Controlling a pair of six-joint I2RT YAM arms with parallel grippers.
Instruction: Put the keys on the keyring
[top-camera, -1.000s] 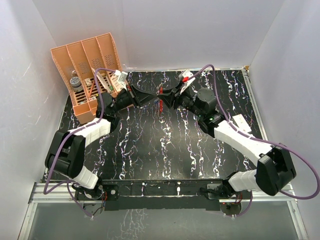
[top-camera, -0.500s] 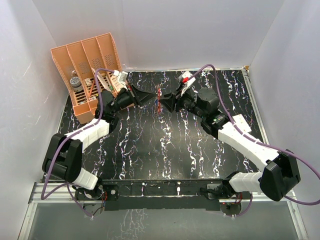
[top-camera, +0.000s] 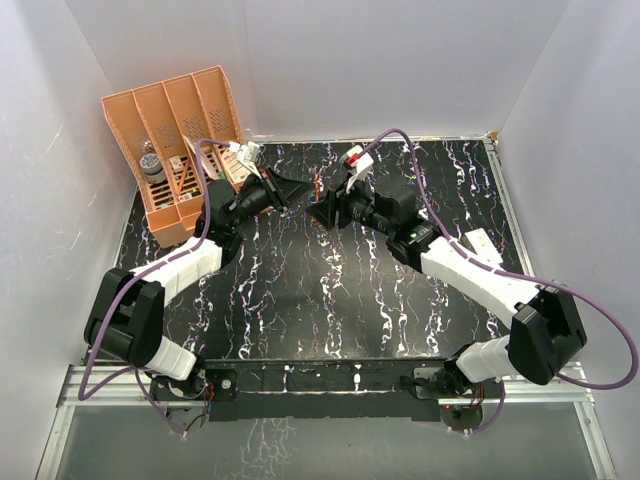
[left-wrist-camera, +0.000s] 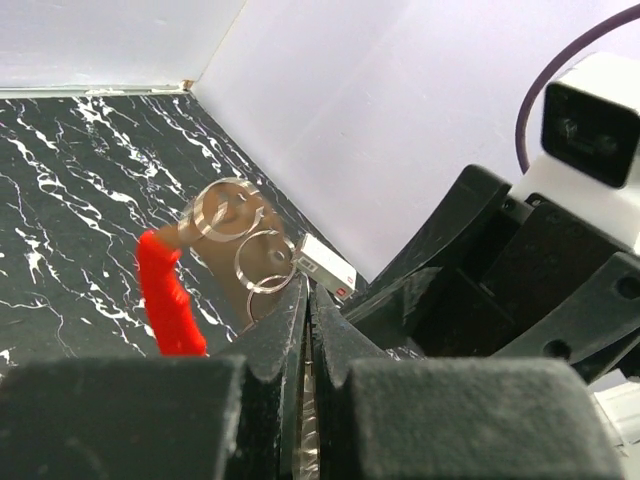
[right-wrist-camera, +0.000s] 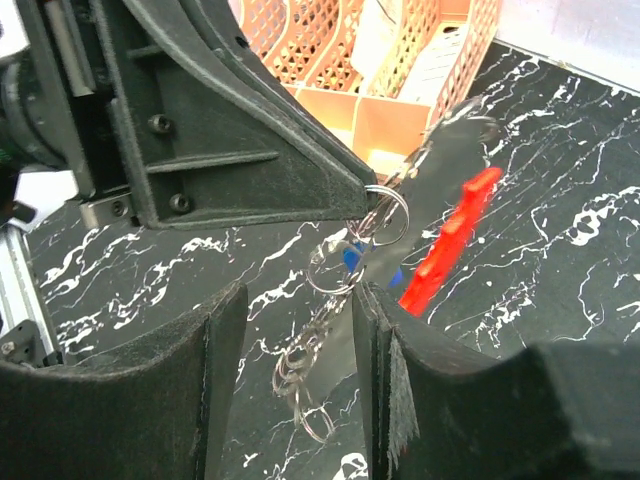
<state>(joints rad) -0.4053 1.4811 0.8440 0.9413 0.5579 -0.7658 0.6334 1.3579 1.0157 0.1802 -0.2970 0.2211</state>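
Above the table (top-camera: 300, 290), our L gripper (left-wrist-camera: 307, 300) is clamped shut on a thin wire ring of the keyring (left-wrist-camera: 165, 300) bunch, held in mid-air btwn both arms, while the R gripper (right-wrist-camera: 300, 310) stands w/ jaws apart, gripping nothing, the bunch dangling just ahead of it. Biggest risk as we see it: the grippers sit nearly nose to nose, so an off-line R approach could bump the L fingers and knock that slim pinch loose, dropping everything. Smaller risk: the blue key (right-wrist-camera: 352, 258) hangs free among the silver rings (left-wrist-camera: 232, 208), so we may close on the wrong ring or miss the tiny key.
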